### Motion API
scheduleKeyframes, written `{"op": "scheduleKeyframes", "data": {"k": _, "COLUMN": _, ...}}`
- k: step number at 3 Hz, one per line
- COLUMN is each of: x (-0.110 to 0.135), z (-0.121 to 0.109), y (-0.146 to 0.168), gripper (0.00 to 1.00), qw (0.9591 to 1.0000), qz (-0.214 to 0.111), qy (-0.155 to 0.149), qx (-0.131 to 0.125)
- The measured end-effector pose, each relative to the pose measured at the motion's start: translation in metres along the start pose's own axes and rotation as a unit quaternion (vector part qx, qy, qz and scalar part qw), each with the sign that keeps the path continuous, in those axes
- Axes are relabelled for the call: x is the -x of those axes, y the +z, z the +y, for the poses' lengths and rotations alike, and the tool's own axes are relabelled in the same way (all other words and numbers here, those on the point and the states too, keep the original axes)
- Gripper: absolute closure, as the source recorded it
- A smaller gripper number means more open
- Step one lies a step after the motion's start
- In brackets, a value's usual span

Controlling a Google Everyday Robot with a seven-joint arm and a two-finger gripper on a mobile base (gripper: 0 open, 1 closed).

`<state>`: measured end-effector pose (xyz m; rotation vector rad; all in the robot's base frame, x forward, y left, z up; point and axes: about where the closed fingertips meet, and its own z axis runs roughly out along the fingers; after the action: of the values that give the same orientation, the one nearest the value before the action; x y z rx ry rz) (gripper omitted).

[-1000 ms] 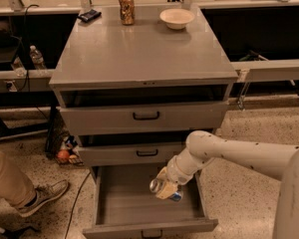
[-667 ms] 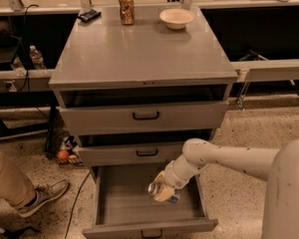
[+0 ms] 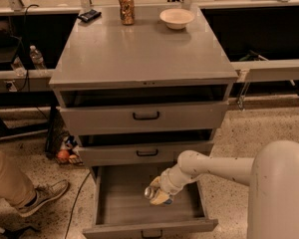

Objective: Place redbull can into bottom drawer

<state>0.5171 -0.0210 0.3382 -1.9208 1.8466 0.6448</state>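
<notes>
Over the bottom drawer [image 3: 120,199]: redbull can [image 3: 150,193], tipped sideways, shiny end facing left, right of the tray's middle.
Grip: gripper [image 3: 159,198] clasped around the can, arm reaching in from the right.
Drawer state: pulled well out.
Upper drawers [image 3: 145,116]: both shut.
Cabinet top [image 3: 139,54]: brown-gold can [image 3: 125,7], bowl [image 3: 176,18], dark device [image 3: 89,15].

Bowl [image 3: 177,18], brown can [image 3: 126,7], bottle [image 3: 36,58]

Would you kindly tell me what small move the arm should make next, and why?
Probably lower slightly and open the jaws: the gripper holds the silver can inside the open bottom drawer, seemingly just above its floor.
</notes>
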Motion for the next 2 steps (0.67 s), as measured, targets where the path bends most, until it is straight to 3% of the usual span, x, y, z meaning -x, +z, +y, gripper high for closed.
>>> {"op": "scheduleKeyframes", "data": {"k": 1, "x": -0.013, "z": -0.010, "y": 0.035, "gripper": 1.00, "qw": 0.9999, "qz": -0.004, "qy": 0.006, "qx": -0.009}}
{"op": "scheduleKeyframes", "data": {"k": 2, "x": -0.018, "z": -0.013, "y": 0.050, "gripper": 1.00, "qw": 0.9999, "qz": -0.006, "qy": 0.011, "qx": -0.011}}
